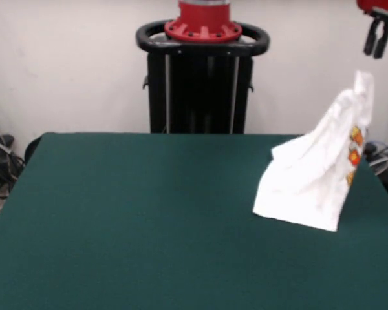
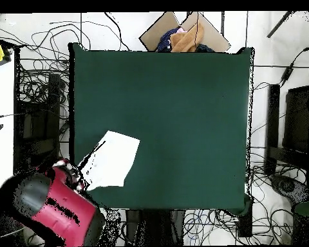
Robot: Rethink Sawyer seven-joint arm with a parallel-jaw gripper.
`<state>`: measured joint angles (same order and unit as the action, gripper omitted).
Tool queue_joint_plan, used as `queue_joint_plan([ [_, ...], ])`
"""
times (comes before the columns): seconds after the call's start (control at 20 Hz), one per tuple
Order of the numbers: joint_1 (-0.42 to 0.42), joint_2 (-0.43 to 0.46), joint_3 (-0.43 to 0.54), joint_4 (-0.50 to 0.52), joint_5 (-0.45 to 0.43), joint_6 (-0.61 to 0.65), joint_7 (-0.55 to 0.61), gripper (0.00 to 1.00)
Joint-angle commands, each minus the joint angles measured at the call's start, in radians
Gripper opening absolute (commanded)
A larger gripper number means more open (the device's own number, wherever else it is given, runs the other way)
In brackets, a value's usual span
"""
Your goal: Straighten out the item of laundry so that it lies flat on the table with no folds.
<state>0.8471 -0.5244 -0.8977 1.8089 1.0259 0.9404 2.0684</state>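
Note:
The item of laundry (image 1: pixel 317 174), a white towel with orange and red prints along one edge, rises in a tall crumpled peak at the right side of the table (image 1: pixel 149 213). Only its lower edge rests on the green top. My gripper (image 1: pixel 377 40) hangs above the peak at the upper right corner, open, with a clear gap to the cloth and nothing between its fingers. From overhead the item of laundry (image 2: pixel 112 158) looks like a white patch near the table's (image 2: pixel 183 103) lower left edge. The red arm (image 2: pixel 60 206) reaches over that corner, and the gripper itself is hard to make out there.
The black pedestal (image 1: pixel 200 77) stands behind the table's far edge. Cables (image 1: pixel 0 161) lie on the floor at the left. Overhead, a cardboard box with clothes (image 2: pixel 183 35) sits beyond the top edge, and cables (image 2: pixel 273 186) run along the table's sides.

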Motion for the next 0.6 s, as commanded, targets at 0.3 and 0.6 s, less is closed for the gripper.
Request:
queue_joint_plan([
  [0.3, 0.02, -0.175, 0.009, -0.203, -0.132, 0.246, 0.452, 0.0],
  [0.6, -0.011, -0.312, -0.052, -0.034, -0.334, 0.206, 0.178, 0.0],
])
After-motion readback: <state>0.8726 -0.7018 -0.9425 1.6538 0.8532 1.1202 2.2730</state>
